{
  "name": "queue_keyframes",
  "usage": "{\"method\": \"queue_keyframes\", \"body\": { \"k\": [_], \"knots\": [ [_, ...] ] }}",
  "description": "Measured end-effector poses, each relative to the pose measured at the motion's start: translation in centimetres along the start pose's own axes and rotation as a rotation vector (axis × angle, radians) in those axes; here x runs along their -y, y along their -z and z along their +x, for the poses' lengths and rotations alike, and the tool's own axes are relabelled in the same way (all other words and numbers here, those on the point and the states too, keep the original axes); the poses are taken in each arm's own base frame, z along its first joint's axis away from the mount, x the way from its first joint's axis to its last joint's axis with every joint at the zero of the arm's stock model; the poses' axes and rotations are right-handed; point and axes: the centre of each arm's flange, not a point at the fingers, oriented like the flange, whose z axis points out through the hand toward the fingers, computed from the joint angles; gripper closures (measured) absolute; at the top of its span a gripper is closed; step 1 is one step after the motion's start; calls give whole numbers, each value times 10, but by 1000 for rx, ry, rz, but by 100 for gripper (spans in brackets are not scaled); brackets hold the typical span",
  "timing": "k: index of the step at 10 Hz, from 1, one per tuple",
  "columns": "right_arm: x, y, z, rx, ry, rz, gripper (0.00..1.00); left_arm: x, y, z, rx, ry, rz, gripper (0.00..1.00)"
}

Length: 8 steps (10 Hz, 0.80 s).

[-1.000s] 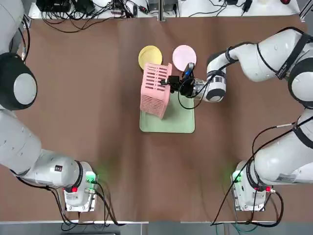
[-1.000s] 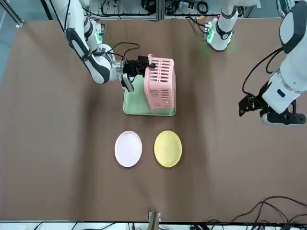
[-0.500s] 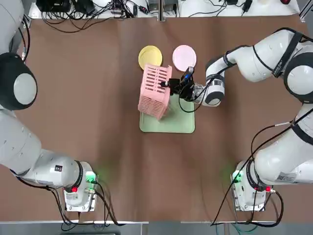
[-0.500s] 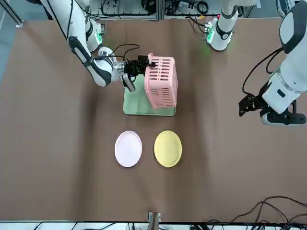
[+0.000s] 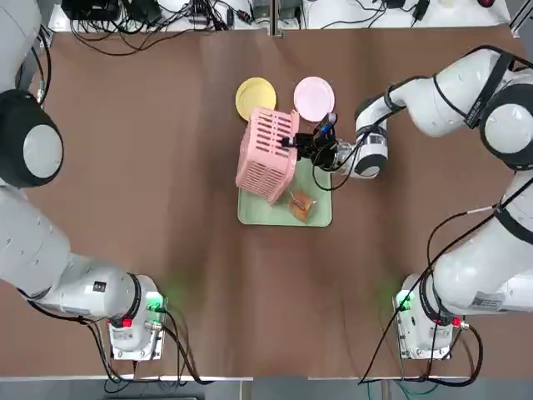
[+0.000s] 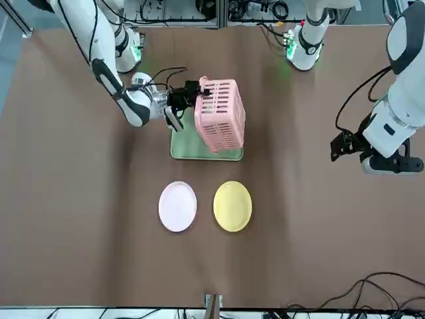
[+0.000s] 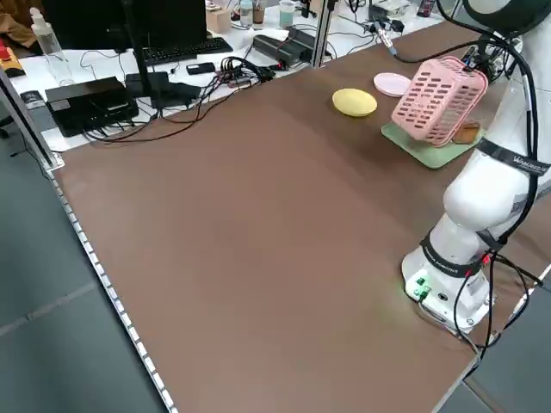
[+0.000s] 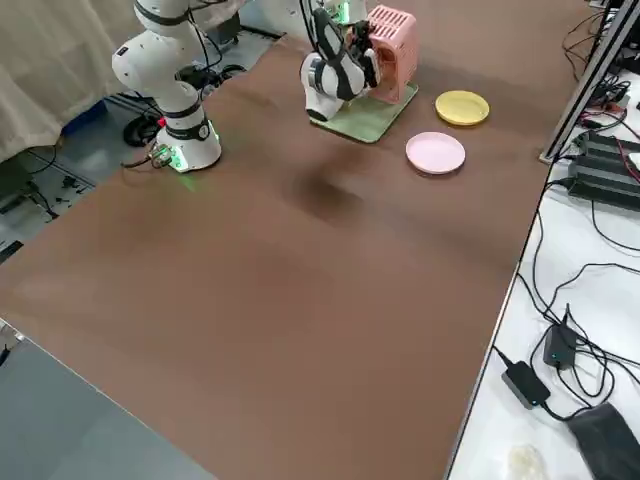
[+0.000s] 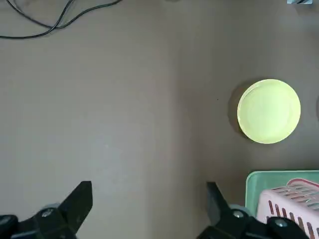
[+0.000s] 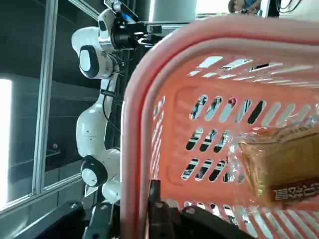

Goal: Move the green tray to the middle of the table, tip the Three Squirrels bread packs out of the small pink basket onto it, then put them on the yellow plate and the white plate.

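Observation:
My right gripper point(image 5: 289, 143) is shut on the rim of the small pink basket point(image 5: 266, 154), which hangs tipped on its side over the green tray point(image 5: 258, 212). One Three Squirrels bread pack point(image 5: 301, 204) is coming out of the basket's mouth, above the tray. In the right wrist view the same bread pack point(image 10: 279, 167) shows at the basket's mouth. Beyond the tray lie the yellow plate point(image 5: 256, 96) and the white plate point(image 5: 314, 96), both bare. High over the table's left part, my left gripper point(image 9: 149, 186) is open and holds nothing.
The brown table point(image 5: 133, 167) stretches wide on both sides of the tray. Cables and boxes point(image 5: 150, 17) lie past the far edge. Both arm bases point(image 5: 133, 321) stand near the front edge.
The right gripper has tipped the basket further and shifted it slightly. A bread pack has slid out at the basket's mouth. The left arm has stayed still.

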Motion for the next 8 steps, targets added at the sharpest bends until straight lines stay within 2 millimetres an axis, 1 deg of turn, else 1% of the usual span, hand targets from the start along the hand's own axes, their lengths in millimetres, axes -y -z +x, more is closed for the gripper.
{"method": "queue_keyframes", "body": {
  "k": [4,5,8],
  "knots": [
    [0,5,5,2,8,9,93,0,0,0,0,0,0,0],
    [-1,12,7,17,15,12,93,0,0,0,0,0,0,0],
    [0,43,22,35,35,34,93,0,1,0,-2,0,0,0]
  ]
}}
